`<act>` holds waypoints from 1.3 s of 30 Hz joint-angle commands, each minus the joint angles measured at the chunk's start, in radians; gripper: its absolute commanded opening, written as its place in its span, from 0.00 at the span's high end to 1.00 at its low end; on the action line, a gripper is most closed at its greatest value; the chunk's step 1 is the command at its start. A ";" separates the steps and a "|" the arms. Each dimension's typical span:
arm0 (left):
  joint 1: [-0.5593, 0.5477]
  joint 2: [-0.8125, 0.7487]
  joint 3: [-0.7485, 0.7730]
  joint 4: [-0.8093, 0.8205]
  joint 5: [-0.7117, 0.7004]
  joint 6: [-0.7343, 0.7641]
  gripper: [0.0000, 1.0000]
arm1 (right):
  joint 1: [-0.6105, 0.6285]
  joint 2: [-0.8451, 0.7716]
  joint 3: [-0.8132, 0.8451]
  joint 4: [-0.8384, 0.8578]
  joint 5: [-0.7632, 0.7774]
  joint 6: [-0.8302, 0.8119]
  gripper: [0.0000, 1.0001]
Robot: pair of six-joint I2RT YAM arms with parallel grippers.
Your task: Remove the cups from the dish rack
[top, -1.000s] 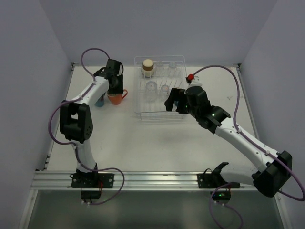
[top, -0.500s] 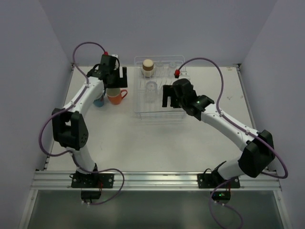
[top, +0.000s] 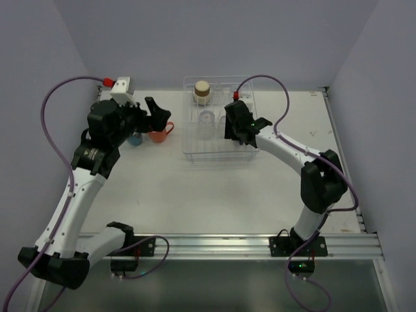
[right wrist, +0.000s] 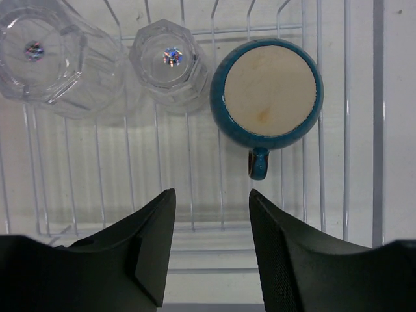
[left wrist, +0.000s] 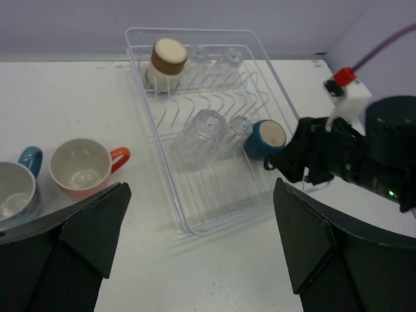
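Note:
The dish rack (top: 218,151) stands at the back middle of the table. It holds a brown cup (top: 202,91), clear tumblers (left wrist: 198,133) and an upside-down blue mug (right wrist: 266,94), whose handle points toward my right gripper. My right gripper (right wrist: 211,221) hovers over the rack's near end, jaws partly apart with nothing between them. An orange mug (top: 156,136) and another blue mug (top: 135,138) stand upright on the table left of the rack. My left gripper (top: 155,114) hangs wide open above and in front of the orange mug, holding nothing.
Two more clear tumblers (left wrist: 231,58) sit in the rack's far row beside the brown cup. Walls close off the table at the back and both sides. Purple cables loop above both arms.
My left gripper opened, let go of the orange mug and lifted back away from it. My right gripper swung in over the rack's blue mug and its jaws narrowed.

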 commanded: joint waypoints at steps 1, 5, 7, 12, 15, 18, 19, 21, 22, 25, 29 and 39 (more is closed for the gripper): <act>-0.043 -0.124 -0.154 0.070 0.076 -0.023 0.00 | -0.016 0.055 0.067 0.016 0.067 0.057 0.49; -0.106 -0.290 -0.282 0.070 0.082 0.006 0.00 | -0.019 0.078 0.052 0.016 0.131 0.116 0.53; -0.121 -0.329 -0.334 0.064 0.084 0.020 0.00 | -0.021 0.080 0.027 0.016 0.163 0.152 0.55; -0.183 -0.386 -0.363 0.041 0.032 0.040 0.00 | -0.041 0.126 0.021 0.016 0.156 0.183 0.57; -0.217 -0.389 -0.351 0.023 -0.016 0.048 0.00 | -0.050 0.141 0.010 0.016 0.142 0.206 0.59; -0.246 -0.387 -0.340 0.020 -0.037 0.055 0.00 | -0.055 0.152 -0.005 0.021 0.143 0.220 0.59; -0.252 -0.383 -0.334 0.020 -0.045 0.057 0.00 | -0.056 0.157 -0.008 0.024 0.143 0.225 0.59; -0.269 -0.376 -0.325 0.020 -0.053 0.058 0.00 | -0.059 0.161 -0.019 0.039 0.136 0.228 0.59; -0.272 -0.372 -0.322 0.020 -0.056 0.058 0.00 | -0.062 0.166 -0.020 0.044 0.134 0.229 0.59; -0.278 -0.358 -0.319 0.021 -0.059 0.058 0.00 | -0.067 0.180 -0.024 0.071 0.123 0.217 0.60; -0.278 -0.353 -0.326 0.026 -0.062 0.058 0.00 | -0.067 0.189 -0.028 0.116 0.125 0.190 0.67; -0.278 -0.355 -0.339 0.036 -0.080 0.063 0.00 | -0.078 0.224 -0.008 0.131 0.133 0.160 0.76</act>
